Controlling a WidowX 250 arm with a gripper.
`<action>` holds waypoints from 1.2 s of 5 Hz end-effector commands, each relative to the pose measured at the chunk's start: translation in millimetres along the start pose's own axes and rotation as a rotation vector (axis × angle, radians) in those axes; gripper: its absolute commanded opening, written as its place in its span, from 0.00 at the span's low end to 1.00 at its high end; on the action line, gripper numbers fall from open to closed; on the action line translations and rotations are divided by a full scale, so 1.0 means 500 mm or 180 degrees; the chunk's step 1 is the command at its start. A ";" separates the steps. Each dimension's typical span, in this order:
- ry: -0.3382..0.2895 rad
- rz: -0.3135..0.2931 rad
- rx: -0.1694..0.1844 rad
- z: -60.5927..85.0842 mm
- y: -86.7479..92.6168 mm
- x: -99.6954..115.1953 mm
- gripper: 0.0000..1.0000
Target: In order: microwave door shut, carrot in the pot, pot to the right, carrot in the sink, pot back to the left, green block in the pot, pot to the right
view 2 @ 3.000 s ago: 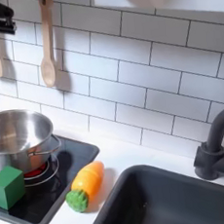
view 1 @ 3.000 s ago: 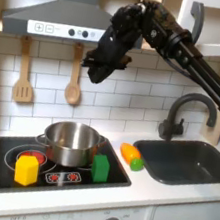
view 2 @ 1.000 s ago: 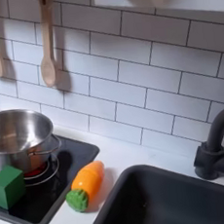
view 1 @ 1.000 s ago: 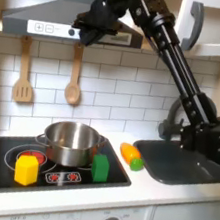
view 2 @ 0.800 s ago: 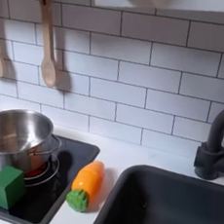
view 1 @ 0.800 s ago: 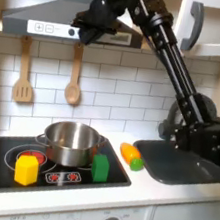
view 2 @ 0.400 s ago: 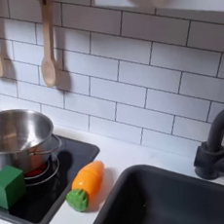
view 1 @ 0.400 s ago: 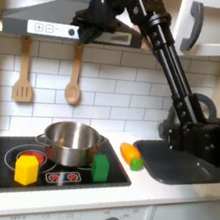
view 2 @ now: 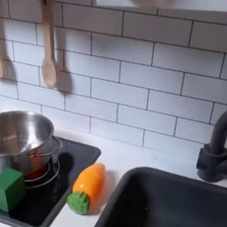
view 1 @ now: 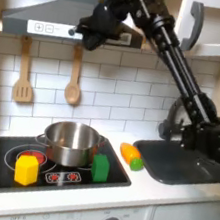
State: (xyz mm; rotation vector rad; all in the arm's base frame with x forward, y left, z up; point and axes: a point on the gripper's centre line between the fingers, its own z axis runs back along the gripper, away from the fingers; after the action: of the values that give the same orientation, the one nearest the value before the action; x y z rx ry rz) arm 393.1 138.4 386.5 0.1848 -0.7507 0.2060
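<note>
In the first exterior view my gripper [view 1: 94, 30] hangs high in front of the range hood, far above the pot [view 1: 71, 142]; its fingers are too dark to read. The shiny pot stands on the black stovetop [view 1: 9, 150], also seen as the pot [view 2: 13, 142] in the second exterior view. The green block [view 1: 101, 166] stands at the pot's front right, apart from it [view 2: 8, 188]. The carrot [view 1: 131, 155] lies on the counter between stovetop and sink [view 1: 187, 166], green tip forward [view 2: 86, 188]. The microwave door [view 1: 214, 28] at top right looks shut.
A yellow block stands at the stovetop's front left. A spatula [view 1: 25, 72] and a wooden spoon [view 1: 75, 76] hang on the tiled wall. The faucet [view 2: 219, 146] stands behind the sink [view 2: 180, 204]. My arm crosses above the sink.
Since 3 s ago the gripper has risen from the tiled wall to the hood. Over the last second it has only shifted slightly down and right. No object has moved.
</note>
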 end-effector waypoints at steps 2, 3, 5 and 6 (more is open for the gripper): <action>0.0291 0.0004 -0.0082 0.060 -0.023 -0.082 0.00; 0.0454 0.0018 -0.0123 0.074 -0.033 -0.119 0.00; 0.0637 -0.0017 -0.0249 0.097 -0.075 -0.160 0.00; 0.0770 -0.0040 -0.0322 0.108 -0.106 -0.184 0.00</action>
State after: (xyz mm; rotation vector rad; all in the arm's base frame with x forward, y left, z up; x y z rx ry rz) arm 306.2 62.6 356.8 0.0628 -0.5153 0.1708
